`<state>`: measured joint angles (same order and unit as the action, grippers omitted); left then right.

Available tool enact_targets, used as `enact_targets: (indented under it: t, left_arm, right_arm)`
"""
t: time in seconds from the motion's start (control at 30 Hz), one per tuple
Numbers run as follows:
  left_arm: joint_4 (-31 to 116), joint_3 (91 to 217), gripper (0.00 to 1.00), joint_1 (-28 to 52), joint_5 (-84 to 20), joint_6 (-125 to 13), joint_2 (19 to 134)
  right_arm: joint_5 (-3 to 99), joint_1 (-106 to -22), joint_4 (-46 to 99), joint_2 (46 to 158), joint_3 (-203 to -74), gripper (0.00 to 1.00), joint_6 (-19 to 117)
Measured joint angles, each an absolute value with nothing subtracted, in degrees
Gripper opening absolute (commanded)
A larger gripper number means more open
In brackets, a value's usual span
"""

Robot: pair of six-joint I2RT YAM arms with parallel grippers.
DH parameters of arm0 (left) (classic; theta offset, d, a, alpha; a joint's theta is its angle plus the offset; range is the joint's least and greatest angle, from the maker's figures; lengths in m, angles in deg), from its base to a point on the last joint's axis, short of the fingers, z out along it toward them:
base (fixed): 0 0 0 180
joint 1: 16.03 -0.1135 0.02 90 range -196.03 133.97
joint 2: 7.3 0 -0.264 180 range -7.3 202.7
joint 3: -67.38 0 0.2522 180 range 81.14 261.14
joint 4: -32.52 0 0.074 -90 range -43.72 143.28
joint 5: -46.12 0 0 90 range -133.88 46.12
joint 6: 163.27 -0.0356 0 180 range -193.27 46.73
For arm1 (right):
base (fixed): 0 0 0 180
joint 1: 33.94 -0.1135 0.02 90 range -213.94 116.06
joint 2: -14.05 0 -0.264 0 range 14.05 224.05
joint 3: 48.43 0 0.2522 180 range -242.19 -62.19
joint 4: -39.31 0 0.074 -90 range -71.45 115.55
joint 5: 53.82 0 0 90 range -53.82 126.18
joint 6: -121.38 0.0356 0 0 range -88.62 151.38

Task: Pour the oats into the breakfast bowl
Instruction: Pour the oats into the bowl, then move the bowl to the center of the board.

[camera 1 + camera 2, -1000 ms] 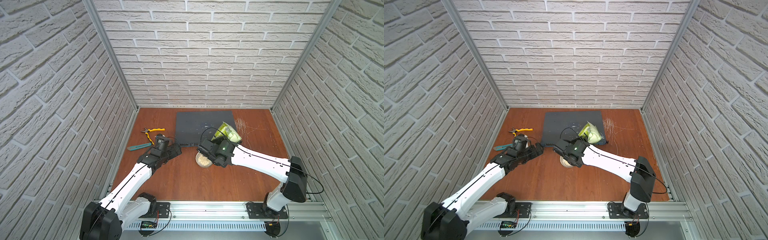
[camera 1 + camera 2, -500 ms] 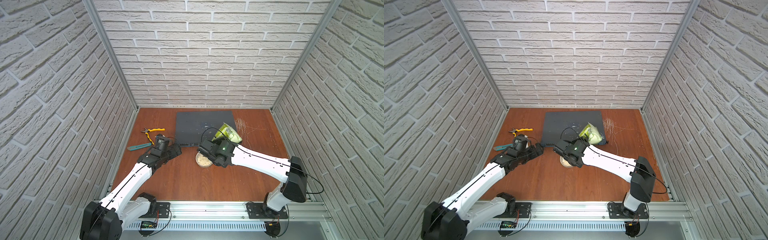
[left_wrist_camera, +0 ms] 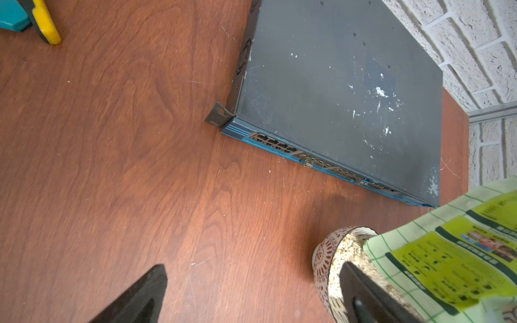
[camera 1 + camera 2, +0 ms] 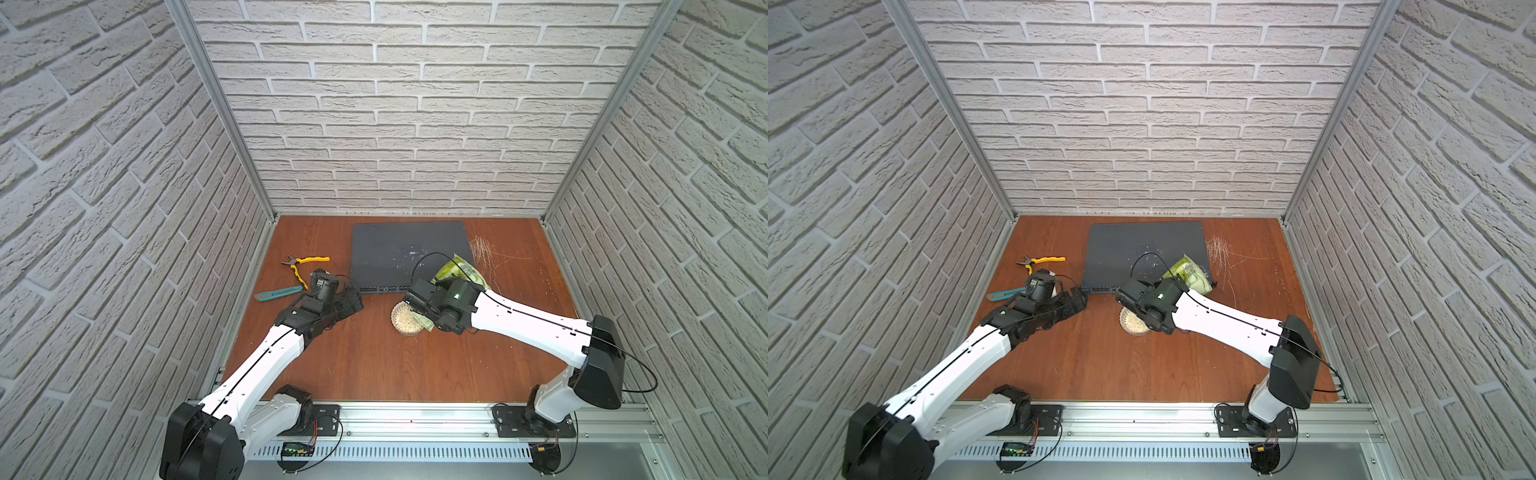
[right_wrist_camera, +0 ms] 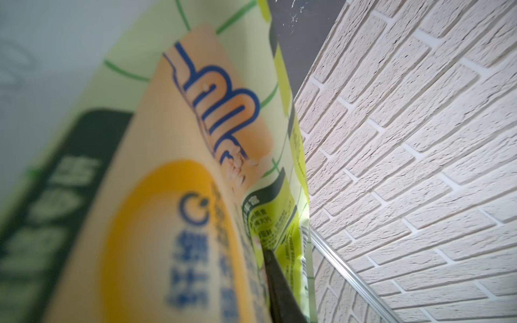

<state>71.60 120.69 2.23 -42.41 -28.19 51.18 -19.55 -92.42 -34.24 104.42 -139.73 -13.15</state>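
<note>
Little change over last second: right tool (image 4: 432,309) stays clamped on pouch (image 4: 457,272), mouth tipped onto bowl (image 3: 321,260) rim. Inside bowl, oats (image 4: 406,322) near brim; pour looks nearly done. Idle left tool (image 3: 251,275) spread apart, empty, beside bowl.

On the brown wooden tabletop (image 4: 374,365), a flat dark grey metal box (image 4: 409,249) lies at the back centre. Yellow-handled pliers (image 4: 307,262) lie left of it, a teal utility knife (image 4: 277,294) just in front of them; thin pale strands (image 4: 482,249) lie scattered right of the box. In front of the box's middle stands the small white lattice bowl (image 4: 393,318), pale oat flakes (image 4: 405,326) in it. The green-and-white checked soft pouch (image 4: 457,270) slants above, lower end over the bowl, upper end over the box's front right corner.
</note>
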Motion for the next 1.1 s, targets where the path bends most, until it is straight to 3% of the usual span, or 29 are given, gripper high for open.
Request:
enact_targets:
  t: [0.33, 1.1]
  left_arm:
    - [72.0, 121.4, 0.98, 2.1, -41.9, -28.2, 51.4]
    - [73.5, 122.5, 0.98, 2.0, -41.9, -28.4, 50.6]
  right_arm:
    - [-8.6, -87.6, -34.9, 97.9, -134.2, 0.03, -5.0]
    - [35.7, -66.2, -20.3, 81.4, -117.7, 0.04, 7.4]
